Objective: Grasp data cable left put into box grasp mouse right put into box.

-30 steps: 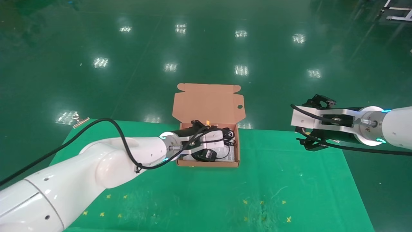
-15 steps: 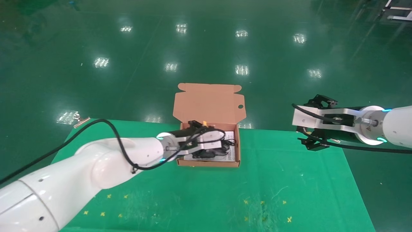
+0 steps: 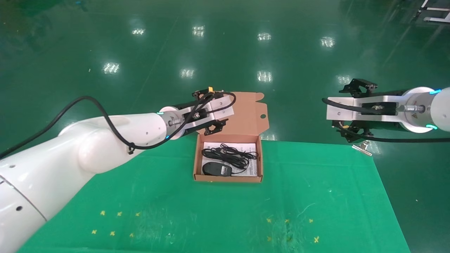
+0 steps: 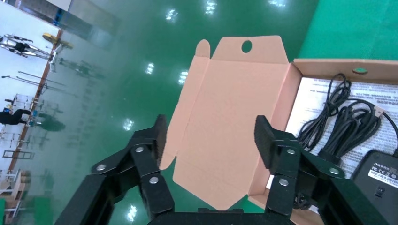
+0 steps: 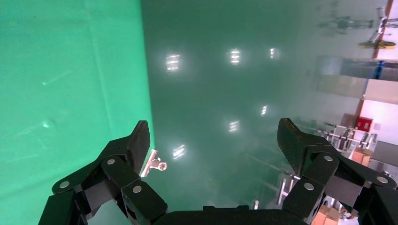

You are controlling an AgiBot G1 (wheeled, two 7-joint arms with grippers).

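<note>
Box (image 3: 227, 177) on green mat (image 3: 218, 211), glossy green floor (image 3: 225, 52) beyond; left tool (image 3: 213, 127), right tool (image 3: 346, 135) spread, empty.

- Tabletop (image 3: 316, 196): bright green cloth cover, w/ small yellow marks scattered near the front edge, faint scuffs mid-right.
- Box (image 3: 227, 178) sits directly on it, center, near the back edge; lid flap open, standing up behind.
- Small metal clip (image 3: 362, 148) at the back right corner.
</note>
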